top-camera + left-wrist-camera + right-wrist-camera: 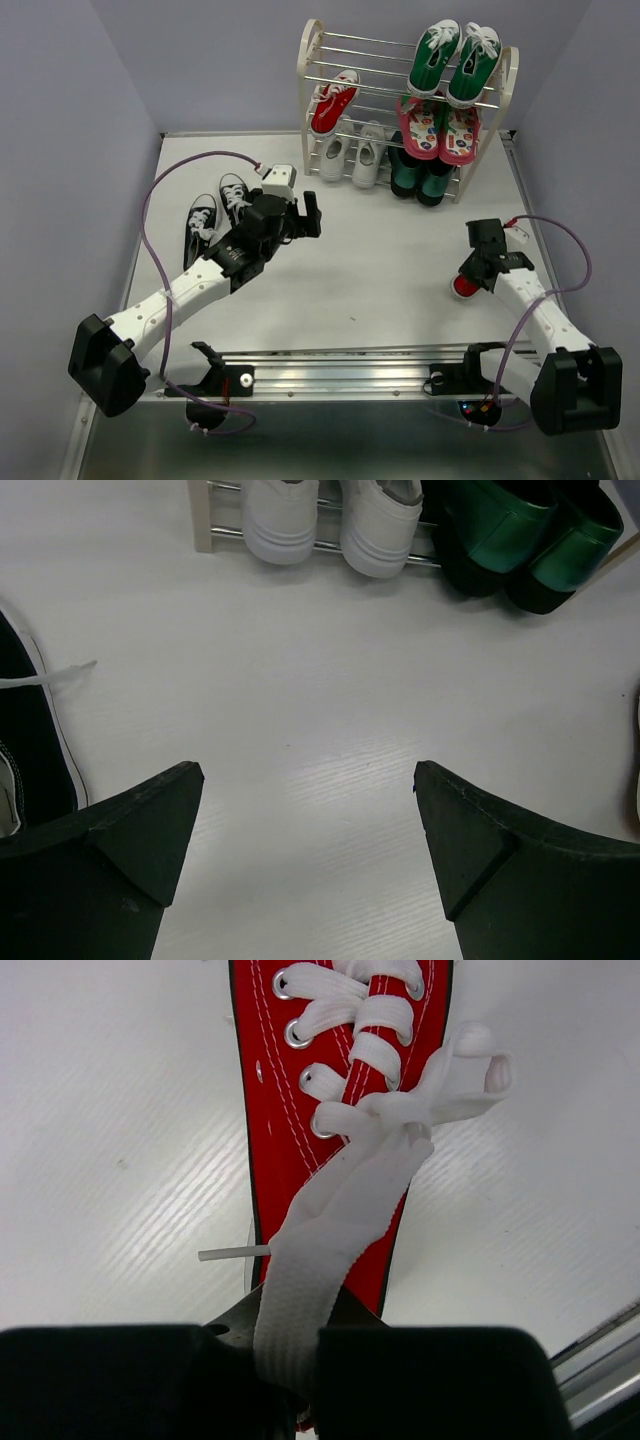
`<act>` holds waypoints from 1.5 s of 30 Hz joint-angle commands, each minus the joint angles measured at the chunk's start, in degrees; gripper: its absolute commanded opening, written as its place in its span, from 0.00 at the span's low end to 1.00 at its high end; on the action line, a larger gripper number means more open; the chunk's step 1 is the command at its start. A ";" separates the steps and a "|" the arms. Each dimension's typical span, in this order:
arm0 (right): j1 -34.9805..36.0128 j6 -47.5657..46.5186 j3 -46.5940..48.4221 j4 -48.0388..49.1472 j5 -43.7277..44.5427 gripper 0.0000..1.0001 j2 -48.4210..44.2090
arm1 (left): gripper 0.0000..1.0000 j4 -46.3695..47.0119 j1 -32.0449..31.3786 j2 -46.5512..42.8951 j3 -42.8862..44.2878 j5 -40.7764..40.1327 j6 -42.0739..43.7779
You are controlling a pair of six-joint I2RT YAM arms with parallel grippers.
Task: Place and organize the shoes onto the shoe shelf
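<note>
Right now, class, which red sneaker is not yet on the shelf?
The red sneaker on the table at the right, gripped by the right tool; its twin already sits on the shoe shelf.

A robotics lab test cell: a white tabletop (400, 280) boxed in by plain grey-lilac walls (60, 150), a left arm (190, 290) and right arm (535, 315) bolted to an aluminium rail (340, 375), and purple cables (146, 215) looping loose.

Twelve shoes of six kinds, one cream-white shoe shelf (304, 70) and two robot arms (190, 285), seen from above.
Counted by kind: two red sneakers (333, 100), two white sneakers (333, 155), two black sneakers (203, 222) with white laces, two green sneakers (435, 55), two pink patterned shoes (420, 128), and two dark green boots (405, 172).
</note>
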 commanded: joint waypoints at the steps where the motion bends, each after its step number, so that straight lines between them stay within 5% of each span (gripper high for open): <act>1: 1.82 -7.76 -0.36 9.12 -11.32 0.01 -3.13 | 0.99 2.58 -0.18 -2.34 -1.83 -2.20 -1.22; 9: 20.00 -11.44 2.80 12.19 -5.81 0.01 -1.82 | 0.99 1.96 -0.10 -2.95 -3.93 -4.22 -3.33; 23: 38.21 -18.83 12.46 18.62 -1.50 0.01 2.14 | 0.99 -0.15 -0.10 -5.41 -6.04 -8.70 -6.94; 45: 40.07 -22.80 51.92 21.62 22.75 0.01 29.46 | 0.99 -0.50 0.43 -10.25 -8.68 -11.87 -8.78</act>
